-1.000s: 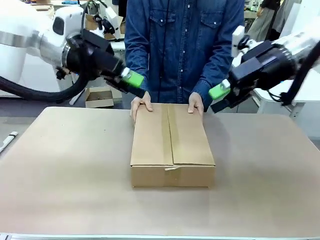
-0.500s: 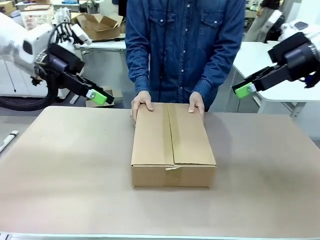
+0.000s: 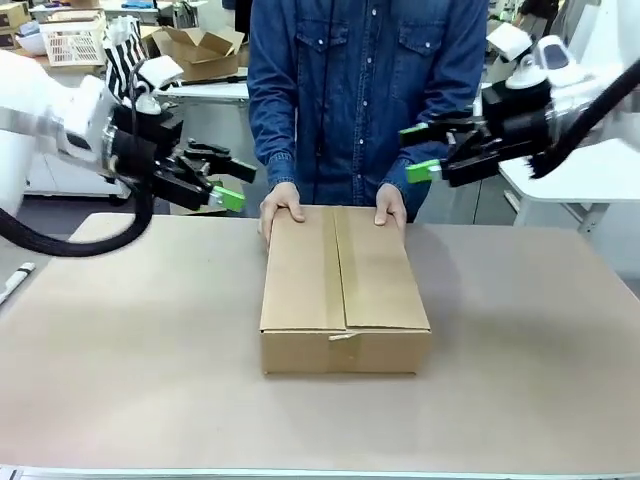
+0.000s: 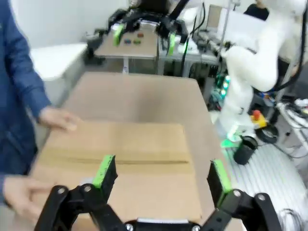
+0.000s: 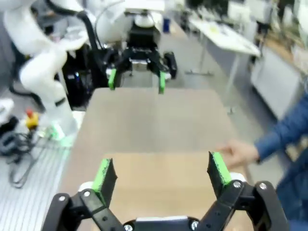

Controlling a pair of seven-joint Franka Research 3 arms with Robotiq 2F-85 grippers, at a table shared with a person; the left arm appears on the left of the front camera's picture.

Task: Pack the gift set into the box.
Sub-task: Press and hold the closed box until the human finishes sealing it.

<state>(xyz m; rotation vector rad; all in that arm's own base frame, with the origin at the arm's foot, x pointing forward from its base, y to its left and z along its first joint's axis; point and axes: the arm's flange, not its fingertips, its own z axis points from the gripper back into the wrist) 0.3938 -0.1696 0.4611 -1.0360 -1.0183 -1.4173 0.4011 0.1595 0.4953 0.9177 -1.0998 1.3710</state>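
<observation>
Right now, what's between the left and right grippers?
Front view: the far end of the closed box, the person's hands on it, lower than left gripper and right gripper.

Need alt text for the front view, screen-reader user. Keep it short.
A closed brown cardboard box sits in the middle of the table, and a person in a blue denim shirt rests both hands on its far end. The left gripper and right gripper hover raised on either side of the person, jaws open, touching nothing.

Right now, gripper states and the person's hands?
Left gripper: open, empty.
Right gripper: open, empty.
Person's hand and other hand: resting on the box, far end.
</observation>
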